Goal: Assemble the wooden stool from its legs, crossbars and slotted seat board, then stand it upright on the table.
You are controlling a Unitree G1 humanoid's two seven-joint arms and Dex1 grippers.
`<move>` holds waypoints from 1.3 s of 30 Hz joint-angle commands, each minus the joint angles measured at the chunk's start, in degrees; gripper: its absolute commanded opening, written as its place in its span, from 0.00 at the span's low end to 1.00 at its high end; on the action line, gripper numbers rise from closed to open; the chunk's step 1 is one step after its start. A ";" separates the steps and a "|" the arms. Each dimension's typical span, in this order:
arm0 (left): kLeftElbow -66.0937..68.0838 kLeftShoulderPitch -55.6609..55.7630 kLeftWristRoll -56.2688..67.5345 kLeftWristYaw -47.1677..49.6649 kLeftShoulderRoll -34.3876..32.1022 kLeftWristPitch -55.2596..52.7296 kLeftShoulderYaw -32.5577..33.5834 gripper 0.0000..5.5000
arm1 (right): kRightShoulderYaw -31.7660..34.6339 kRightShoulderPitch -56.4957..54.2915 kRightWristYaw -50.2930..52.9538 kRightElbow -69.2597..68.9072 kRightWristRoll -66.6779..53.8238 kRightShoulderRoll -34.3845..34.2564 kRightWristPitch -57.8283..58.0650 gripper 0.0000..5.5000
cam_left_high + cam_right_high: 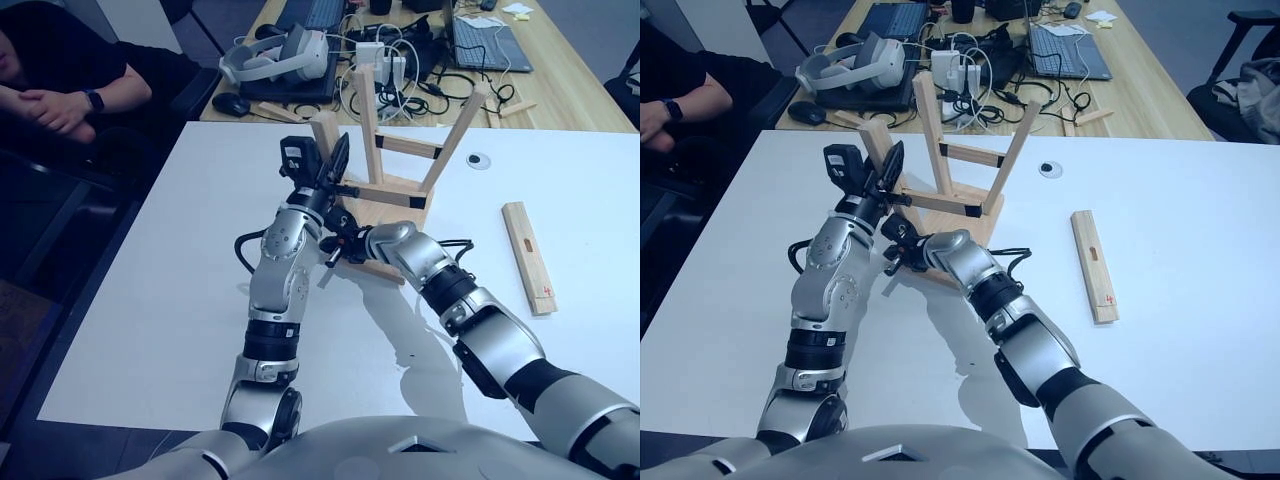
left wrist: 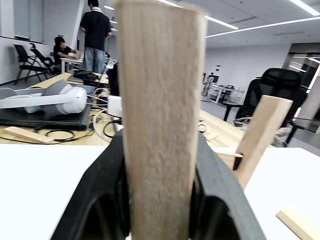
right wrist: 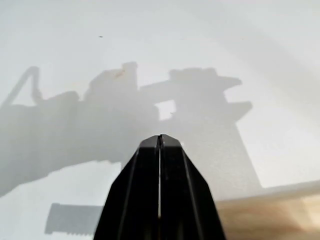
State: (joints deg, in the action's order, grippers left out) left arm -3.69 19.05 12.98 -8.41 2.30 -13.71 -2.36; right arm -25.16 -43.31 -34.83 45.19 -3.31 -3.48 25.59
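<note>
Nearest to the head camera is the robot's right arm. It lies low over the white table [image 1: 180, 300] and ends in the right claw [image 1: 343, 247]. Its two black fingers [image 3: 172, 190] are pressed together with nothing between them, and their tips point down at the table top. Just beside this claw, on its far side, is the pale wooden seat board [image 1: 378, 213] of the wooden stool [image 1: 970, 225].

The stool is upside down, with the board below and the legs rising from it. The left claw [image 1: 333, 160] is above the right claw and a little behind it. It is clamped on the pale wooden leg [image 2: 157, 115] at the stool's left corner, with one black finger [image 2: 222, 200] on each side of the wood. The long axis of this leg is almost upright and its free end points up.

To the right of the left claw, the middle leg [image 1: 368, 105] and the right leg [image 1: 457, 135] also point up, and the right one leans outward. The upper crossbar [image 1: 411, 147] and the lower crossbar [image 1: 388, 190] run level between the legs.

Well apart to the right of the right claw, a flat wooden bar with an oblong slot [image 1: 527, 256] lies on the table. Its long axis points away from the robot, a little slanted. Beyond the stool is a wooden desk [image 1: 560, 90] with a white headset [image 1: 280, 55].
</note>
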 commanded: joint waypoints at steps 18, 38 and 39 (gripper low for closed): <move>-4.45 -2.44 -4.59 -2.61 -2.97 2.25 -4.65 0.18 | -10.00 3.58 -24.65 -35.55 9.60 21.15 14.38 0.00; -0.16 0.87 -2.22 0.25 2.44 3.29 -1.83 0.18 | 32.51 38.78 -35.73 -85.18 -35.74 46.67 54.20 0.00; 0.33 1.13 -1.95 0.21 3.02 3.25 -1.93 0.18 | 33.52 41.48 -35.24 -85.38 -36.59 47.58 53.93 0.00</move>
State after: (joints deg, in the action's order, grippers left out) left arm -4.29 18.68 10.71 -8.42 4.59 -10.34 -4.07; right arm 5.99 -5.26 -71.31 -39.73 -38.18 42.50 79.17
